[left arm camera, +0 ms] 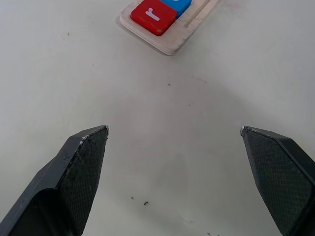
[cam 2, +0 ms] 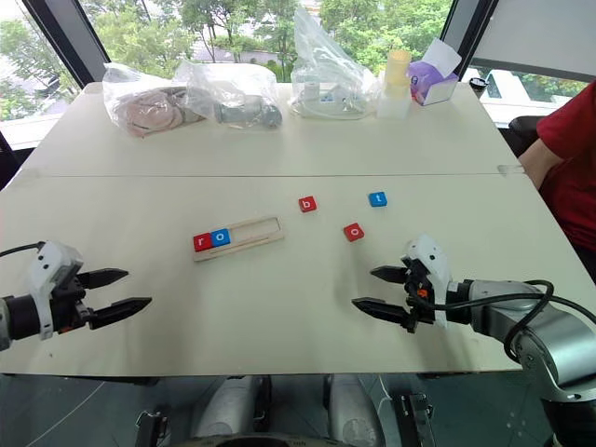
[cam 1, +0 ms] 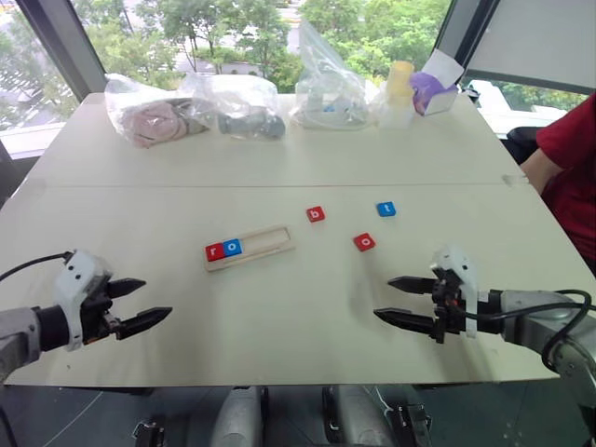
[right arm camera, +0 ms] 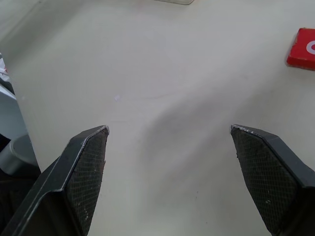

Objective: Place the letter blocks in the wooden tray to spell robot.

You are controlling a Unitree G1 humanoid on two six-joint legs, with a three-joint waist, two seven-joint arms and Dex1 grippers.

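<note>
The wooden tray [cam 1: 265,242] lies mid-table, with a red r block [cam 1: 214,250] and a blue o block [cam 1: 233,247] at its left end. Loose on the table to its right are a red b block [cam 1: 316,214], a blue t block [cam 1: 386,209] and a red o block [cam 1: 364,242]. My left gripper [cam 1: 144,304] hovers open near the front left edge, empty. My right gripper [cam 1: 389,299] is open and empty at the front right, below the red o block [right arm camera: 302,48]. The left wrist view shows the r block [left arm camera: 153,16] beyond the open fingers.
Clear plastic bags [cam 1: 196,107] with soft items, a yellow cup stack [cam 1: 399,88] and a purple-and-white box [cam 1: 434,91] line the table's far edge. A person in a red sleeve [cam 1: 568,158] sits at the right side.
</note>
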